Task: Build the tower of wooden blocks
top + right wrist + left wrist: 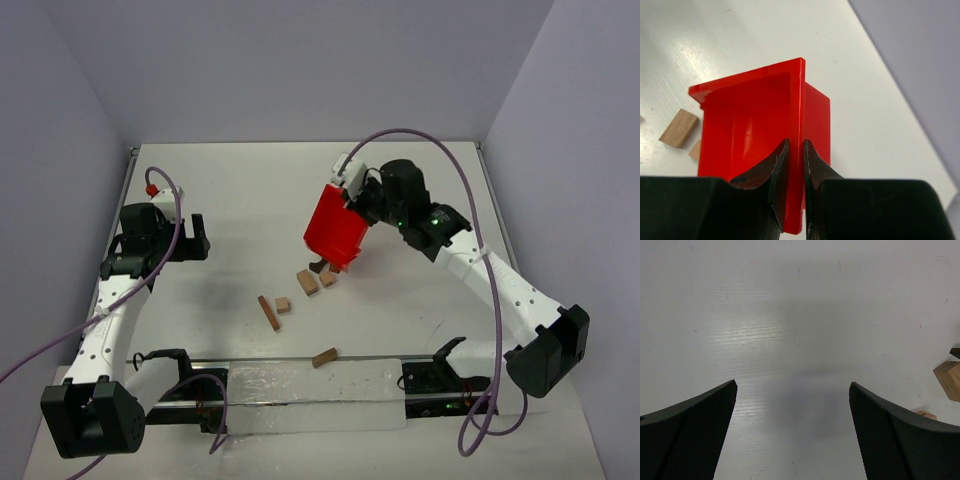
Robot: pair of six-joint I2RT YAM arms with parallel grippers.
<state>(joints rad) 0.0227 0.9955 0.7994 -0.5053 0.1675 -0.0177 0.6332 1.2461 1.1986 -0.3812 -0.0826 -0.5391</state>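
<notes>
The right gripper (795,150) pinches one wall of the red bin (747,125). The left gripper (792,390) gapes wide above the table (790,300).

Table (240,200): white, with faint pale wood-grain streaks in the left wrist view. Walls (300,70): plain pale lavender-grey. The bin (335,232): glossy saturated red all over, unmarked. The wood blocks (307,283) vary: light tan beside the bin, small cube (283,305) tan, long bar (269,312) reddish-brown, short bar (324,357) mid-brown. Arms (105,330): white links, black joints and bases. Cables (440,160): purple. Small cap (152,187) on the left arm: red. Indicator light (437,215) on the right arm: green. Left gripper (793,384): black, fingers (690,435) showing a fine dotted mesh pattern. Right gripper (795,145): black, plain matte.
</notes>
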